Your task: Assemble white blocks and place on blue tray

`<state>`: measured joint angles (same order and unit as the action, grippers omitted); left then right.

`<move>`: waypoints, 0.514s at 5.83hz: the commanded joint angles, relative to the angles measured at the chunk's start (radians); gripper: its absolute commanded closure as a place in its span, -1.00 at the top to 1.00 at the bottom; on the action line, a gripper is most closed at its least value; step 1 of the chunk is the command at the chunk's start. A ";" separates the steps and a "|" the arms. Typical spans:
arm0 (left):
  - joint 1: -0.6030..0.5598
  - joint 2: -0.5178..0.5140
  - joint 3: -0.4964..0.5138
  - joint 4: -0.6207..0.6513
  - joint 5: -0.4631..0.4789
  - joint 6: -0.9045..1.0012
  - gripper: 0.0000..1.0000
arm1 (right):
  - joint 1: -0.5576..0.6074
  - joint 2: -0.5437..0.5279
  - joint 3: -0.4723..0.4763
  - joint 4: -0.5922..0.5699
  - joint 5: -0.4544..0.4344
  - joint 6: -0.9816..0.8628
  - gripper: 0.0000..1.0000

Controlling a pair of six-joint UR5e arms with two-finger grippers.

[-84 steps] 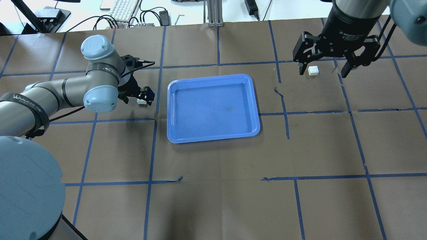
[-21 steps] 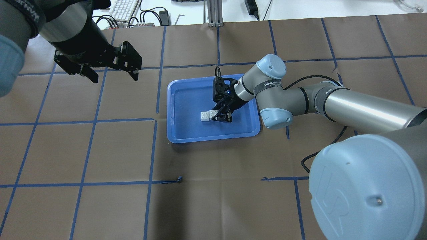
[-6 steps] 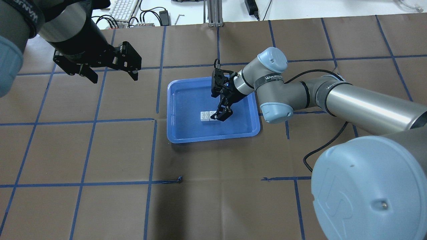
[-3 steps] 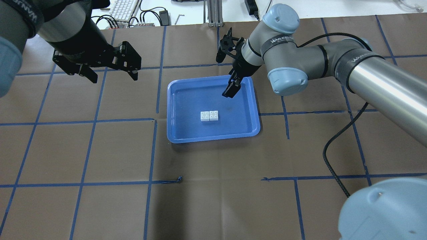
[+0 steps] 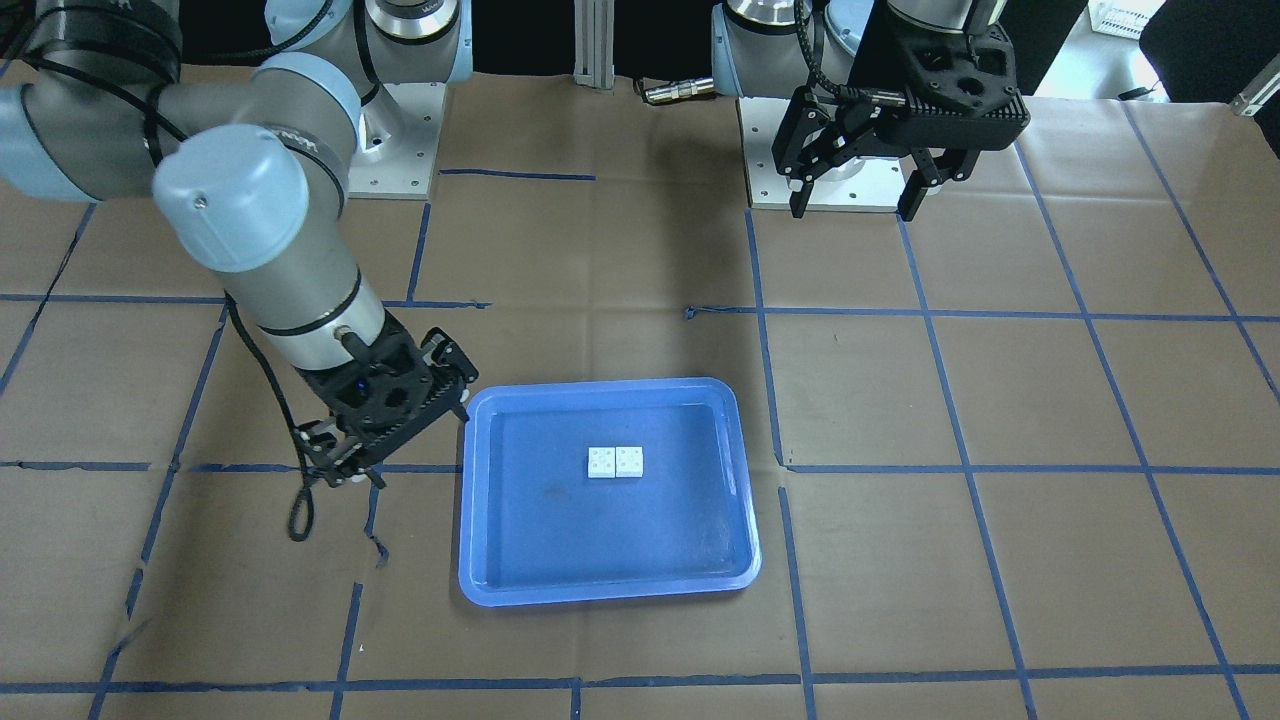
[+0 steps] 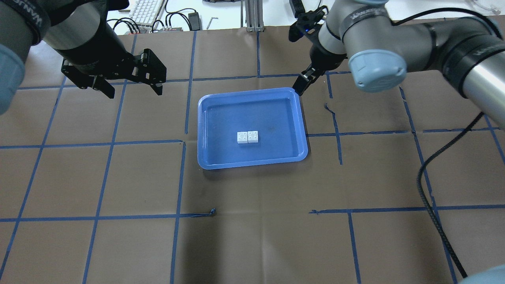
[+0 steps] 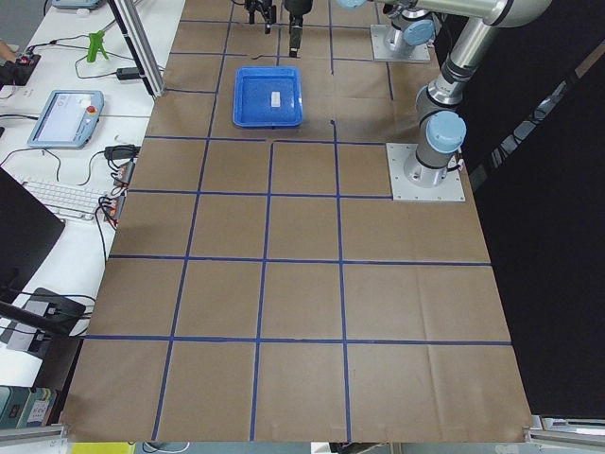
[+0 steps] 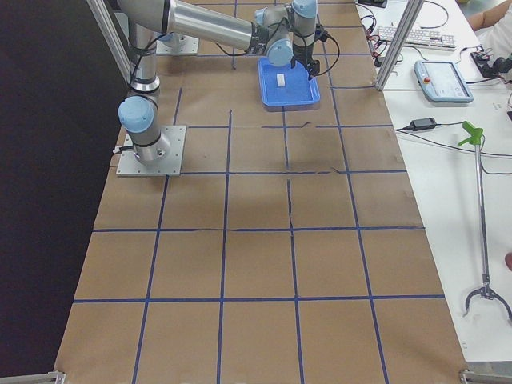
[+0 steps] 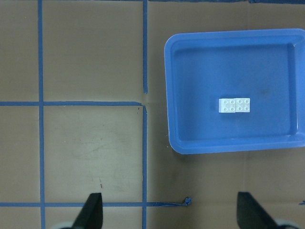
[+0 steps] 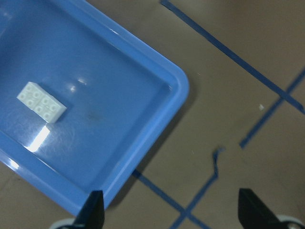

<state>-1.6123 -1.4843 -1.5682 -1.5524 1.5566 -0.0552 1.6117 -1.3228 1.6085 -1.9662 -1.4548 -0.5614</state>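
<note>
The two white blocks sit joined side by side, studs up, on the middle of the blue tray's floor. They also show in the front view, the left wrist view and the right wrist view. My right gripper is open and empty, raised over the tray's far right corner; its fingers stand wide apart. My left gripper is open and empty, held high over the table left of the tray.
The tray lies on brown paper marked with a blue tape grid. A keyboard, cables and a metal post lie beyond the far edge. The right arm's black cable hangs over the table's right side.
My right gripper has let go of the blocks, lifted off them and drawn back to the tray's far right corner. The joined blocks stay in the tray. The left arm has risen and moved sideways.
</note>
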 commanded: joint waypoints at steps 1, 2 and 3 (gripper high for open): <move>0.000 0.001 -0.001 0.003 -0.001 0.000 0.99 | -0.073 -0.107 -0.025 0.215 -0.100 0.269 1.00; 0.000 0.001 -0.001 0.000 0.000 0.000 0.99 | -0.067 -0.134 -0.088 0.343 -0.125 0.466 1.00; 0.002 0.002 -0.001 -0.005 0.000 0.000 0.99 | -0.055 -0.136 -0.167 0.462 -0.116 0.557 1.00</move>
<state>-1.6116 -1.4830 -1.5693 -1.5534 1.5567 -0.0552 1.5490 -1.4477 1.5099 -1.6198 -1.5684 -0.1189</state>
